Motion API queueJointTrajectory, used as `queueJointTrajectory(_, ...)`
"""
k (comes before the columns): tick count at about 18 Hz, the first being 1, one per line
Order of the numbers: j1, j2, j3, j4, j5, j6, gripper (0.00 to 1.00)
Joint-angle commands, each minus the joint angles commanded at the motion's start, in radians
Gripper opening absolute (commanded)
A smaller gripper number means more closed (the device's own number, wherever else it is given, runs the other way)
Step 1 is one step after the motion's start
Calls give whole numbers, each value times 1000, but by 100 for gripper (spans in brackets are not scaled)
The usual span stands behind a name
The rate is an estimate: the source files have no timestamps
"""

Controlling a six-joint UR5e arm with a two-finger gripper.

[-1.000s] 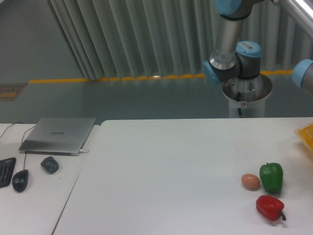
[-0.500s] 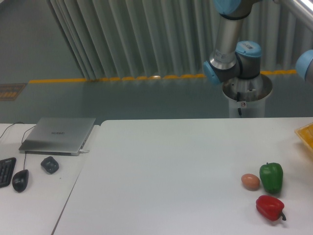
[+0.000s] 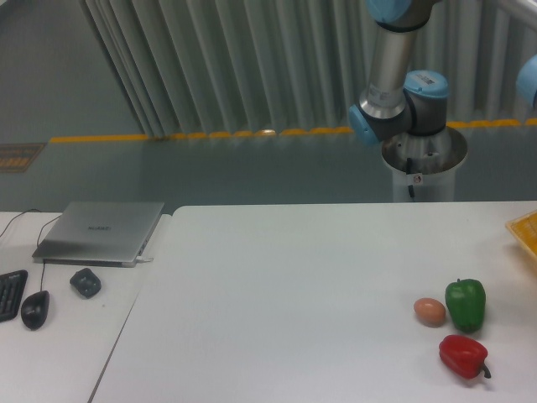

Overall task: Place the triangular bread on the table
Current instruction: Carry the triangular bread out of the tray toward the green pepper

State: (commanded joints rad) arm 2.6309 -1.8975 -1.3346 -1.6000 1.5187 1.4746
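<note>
One white counter (image 3: 277, 277) with rounded corners fills the lower middle and right of the view. Taking the green pepper (image 3: 465, 304) as the landmark: there is one green pepper, standing upright near the counter's right side. One brown egg (image 3: 430, 311) lies just to its left, close beside it; whether the two touch cannot be told. One red pepper (image 3: 462, 356) lies just in front of the green pepper, nearer the camera, its dark stem pointing right. One yellow object (image 3: 525, 232) shows as a corner at the frame's right edge, behind and to the right of the green pepper; most of it is cut off.

Far left of the green pepper stands a second, narrower white desk (image 3: 59, 344), carrying one closed grey laptop (image 3: 101, 232), one black mouse (image 3: 34, 309), one small dark lump (image 3: 86, 281) and the edge of one keyboard (image 3: 10, 294).

One robot arm (image 3: 394, 84), grey with blue joints, rises on its base behind the counter, behind and above the green pepper.

The triangular bread does not show anywhere in the view, so its place, its pointing and its long axis cannot be told. The pincer lies outside the frame, so whether it is apart or together cannot be told.
</note>
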Motion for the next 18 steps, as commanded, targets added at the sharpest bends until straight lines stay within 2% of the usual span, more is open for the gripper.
queueJointTrajectory(4, -40, -9, -3, 14, -11, -112, 0)
queueJointTrajectory(9, -55, -14, -18, 116, -40, -198, 1)
queueJointTrajectory(11, -55, -21, -23, 139, -38, -206, 4)
queueJointTrajectory(13, -58, -31, -34, 187, -34, -256, 5)
queueJointTrajectory(18, -80, -23, -107, 195, -19, -272, 4)
